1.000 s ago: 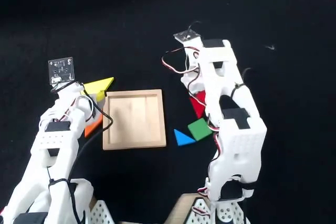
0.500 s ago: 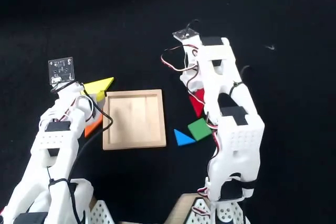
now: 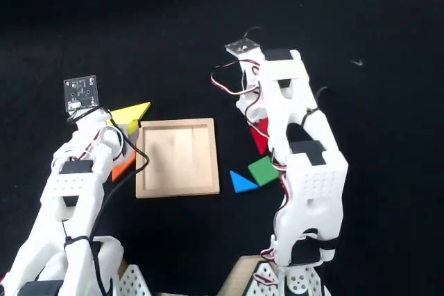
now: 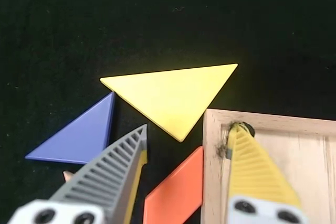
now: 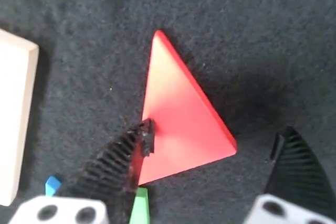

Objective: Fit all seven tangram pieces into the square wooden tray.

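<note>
The square wooden tray (image 3: pixel 176 158) lies empty on the black table. My left gripper (image 4: pixel 188 132) is open at the tray's left corner, one finger (image 4: pixel 252 166) over the tray rim (image 4: pixel 212 171), the other finger (image 4: pixel 113 166) outside. Beside it lie a yellow triangle (image 4: pixel 170 94), a blue-violet triangle (image 4: pixel 81 136) and an orange piece (image 4: pixel 176 195). My right gripper (image 5: pixel 210 137) is open, straddling the large red triangle (image 5: pixel 176 116) right of the tray. A green square (image 3: pixel 264 170) and a small blue triangle (image 3: pixel 241 181) sit near the red triangle (image 3: pixel 259 135).
The table's far half and right side are bare black cloth. The right arm's white body (image 3: pixel 305 171) stands over the pieces right of the tray. Cables and equipment sit beyond the table's far edge.
The right arm has shifted slightly to the left and away over the red triangle. The left arm has not moved.
</note>
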Robot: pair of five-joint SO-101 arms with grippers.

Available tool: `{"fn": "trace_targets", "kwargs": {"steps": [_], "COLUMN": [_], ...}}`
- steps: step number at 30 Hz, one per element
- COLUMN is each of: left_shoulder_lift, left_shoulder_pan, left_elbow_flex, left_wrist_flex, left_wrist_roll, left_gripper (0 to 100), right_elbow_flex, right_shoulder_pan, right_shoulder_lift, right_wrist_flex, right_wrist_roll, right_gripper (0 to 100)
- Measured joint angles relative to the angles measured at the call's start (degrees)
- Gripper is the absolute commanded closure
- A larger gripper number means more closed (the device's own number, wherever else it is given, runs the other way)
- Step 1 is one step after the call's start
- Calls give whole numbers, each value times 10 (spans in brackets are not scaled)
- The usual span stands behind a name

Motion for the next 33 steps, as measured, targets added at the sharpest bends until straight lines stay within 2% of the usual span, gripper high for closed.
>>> {"fn": "trace_targets", "kwargs": {"steps": [6,14,23,33], "left_shoulder_lift": [0,0,0,0], "left_shoulder_pan": [0,0,0,1], "left_elbow_flex": [0,1,1,1], "left_wrist_flex": [0,-1,-1,-1], "left_wrist_roll": [0,0,0,0], "left_gripper": [755,755,755,755], "right_elbow_flex": [2,3,2,17], "right_shoulder_pan": [-16,-18,-14,-18], "right_shoulder_lift": [19,18,-1,-33], "right_wrist_flex": [5,7,7,28], "right_wrist_roll": [3,4,3,4], "right_gripper": [644,731,943,950]}}
